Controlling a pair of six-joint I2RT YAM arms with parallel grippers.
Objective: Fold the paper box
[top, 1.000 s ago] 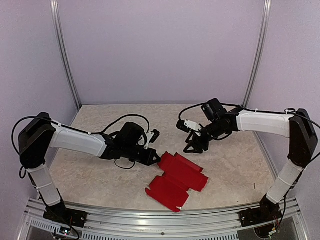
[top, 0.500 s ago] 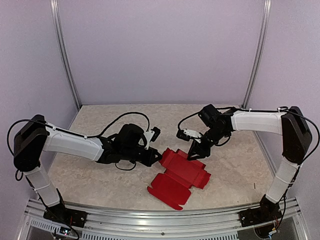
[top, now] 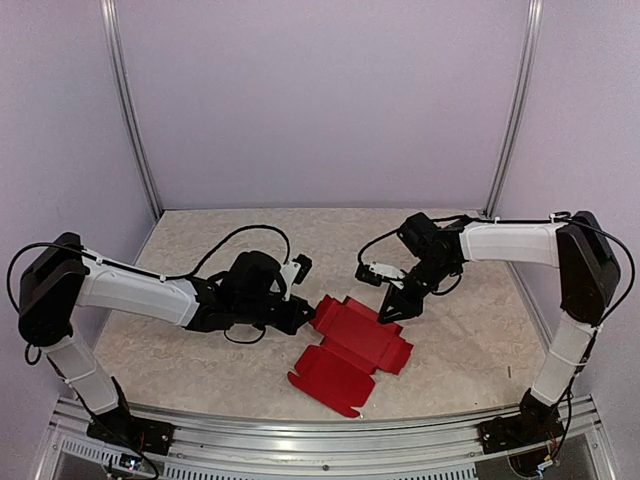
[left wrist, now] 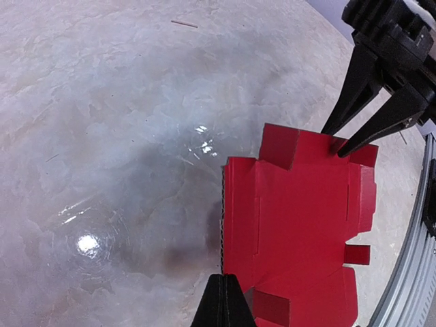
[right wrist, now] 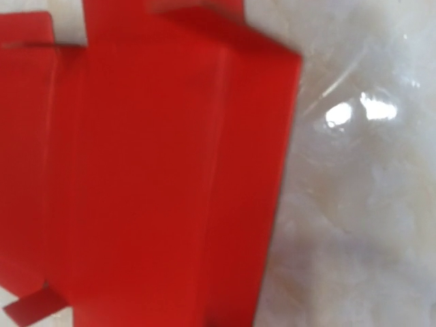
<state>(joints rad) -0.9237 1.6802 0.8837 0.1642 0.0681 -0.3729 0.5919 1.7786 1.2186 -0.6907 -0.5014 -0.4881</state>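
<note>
Two arms meet at the paper box (top: pixel 352 352), a red die-cut sheet lying mostly flat on the bench (top: pixel 190 245), near the middle. The left wrist view shows what the top one can't: the left end effector (left wrist: pixel 222 300) is pinched tight on the sheet's left edge, and the right end effector (left wrist: pixel 338 145) is narrowly parted, tips at the far edge. The right wrist view is just blurry red card, with no fingers visible

right fingers (left wrist: pixel 352 87) lowered, tips at paper box (top: pixel 352 345) far edge
</note>
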